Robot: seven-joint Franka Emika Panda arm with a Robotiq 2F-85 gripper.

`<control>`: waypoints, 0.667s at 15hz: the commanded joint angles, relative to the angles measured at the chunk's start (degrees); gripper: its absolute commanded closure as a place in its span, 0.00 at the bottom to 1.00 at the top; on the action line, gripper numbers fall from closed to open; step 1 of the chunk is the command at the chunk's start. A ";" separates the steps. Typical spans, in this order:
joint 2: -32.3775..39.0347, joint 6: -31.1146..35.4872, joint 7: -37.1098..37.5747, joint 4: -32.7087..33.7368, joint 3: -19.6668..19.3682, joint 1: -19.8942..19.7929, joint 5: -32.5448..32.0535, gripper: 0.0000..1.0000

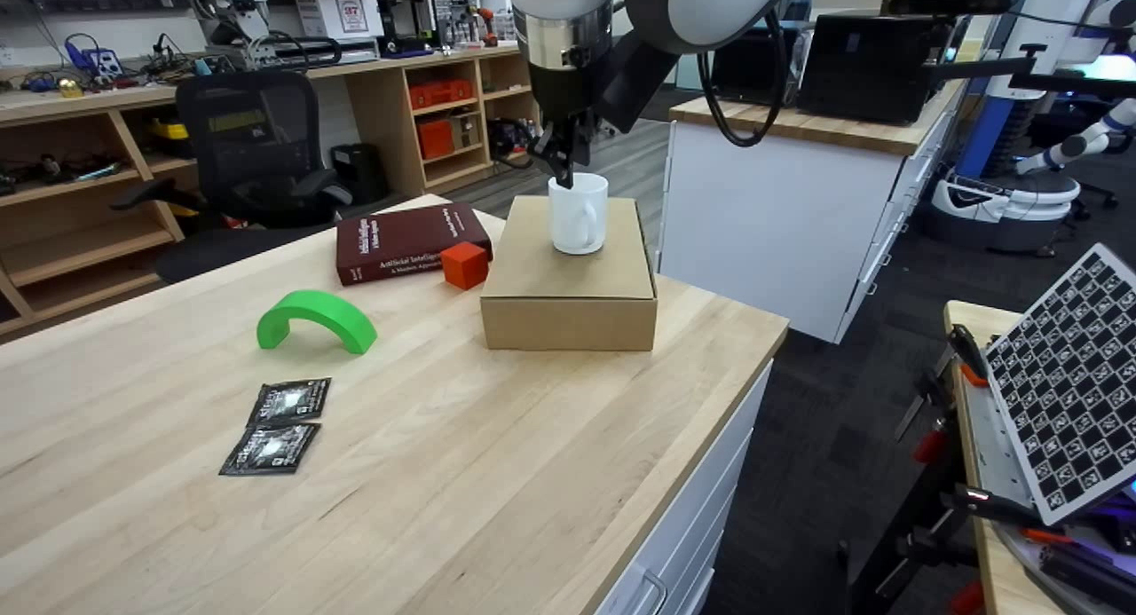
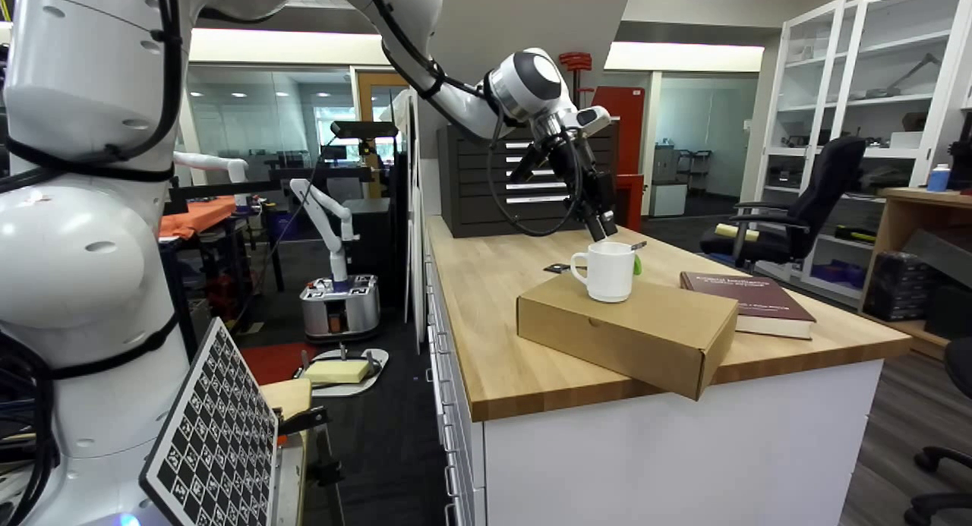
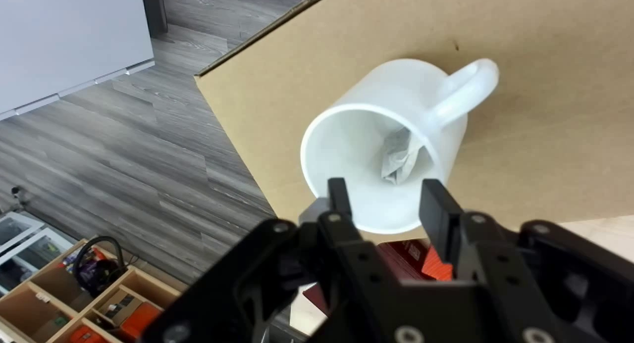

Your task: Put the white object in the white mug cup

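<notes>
White object (image 3: 397,159), shown only in wrist view, inside white mug cup (image 3: 398,85), tool (image 3: 384,188) parted, released

The white cylindrical ceramic mug (image 1: 568,214) hides the small crumpled whitish lump (image 3: 397,160) from you in an exterior view; the wrist view's lower edge cuts off your black claw (image 3: 384,192).

Below jaws: plain white is shown by mug (image 3: 391,91), greyish white by lump (image 3: 397,157) inside, tan by box (image 3: 554,140). Well apart from jaws: solid green is noted on arch (image 1: 318,310), white-on-black print on both packets (image 1: 271,449).
</notes>
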 commanded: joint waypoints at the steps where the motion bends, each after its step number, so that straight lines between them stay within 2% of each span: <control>1: -1.44 1.11 0.71 -1.27 1.15 -1.00 0.14 0.27; 5: -2.48 8.79 0.86 -2.84 1.47 -1.25 -0.25 0.01; 7: -3.77 13.06 0.86 -4.37 1.46 -1.14 -0.20 0.00; 9: -4.15 14.19 0.46 -4.97 1.41 -0.96 0.20 0.00; 10: -0.77 11.73 0.01 -0.90 1.23 -0.52 -0.11 0.00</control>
